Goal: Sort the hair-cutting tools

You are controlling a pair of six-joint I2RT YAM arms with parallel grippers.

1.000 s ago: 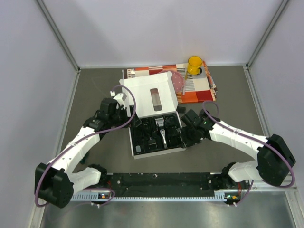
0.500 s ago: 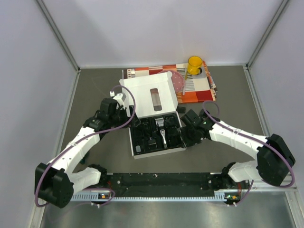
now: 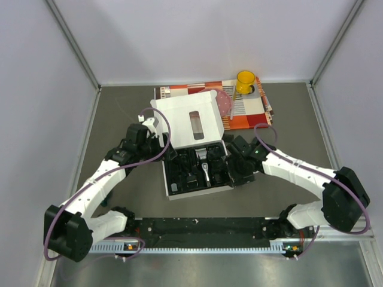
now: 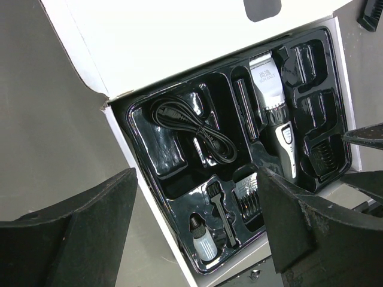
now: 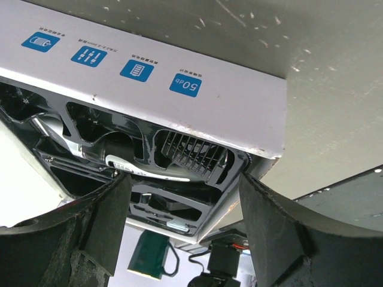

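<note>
The white box (image 3: 192, 122) lies open at the table's middle, its black tray (image 3: 172, 179) toward me. In the left wrist view the tray holds the black-and-silver clipper (image 4: 272, 113), a coiled black cord (image 4: 192, 128), a thin brush stick (image 4: 221, 212), a small oil bottle (image 4: 201, 242) and guard combs (image 4: 250, 194). My left gripper (image 3: 167, 154) hovers open and empty over the tray's left side (image 4: 197, 185). My right gripper (image 3: 230, 170) is open and empty at the tray's right edge (image 5: 184, 185), facing a guard comb (image 5: 191, 152) and the clipper (image 5: 143, 168).
A yellow cup (image 3: 245, 81) stands on a striped mat (image 3: 251, 110) at the back right. One loose black comb (image 3: 228, 138) lies on the table just right of the box, also at the top corner of the left wrist view (image 4: 370, 15). Grey walls enclose the table.
My right gripper has opened wider. The left arm and the box have not visibly moved.
</note>
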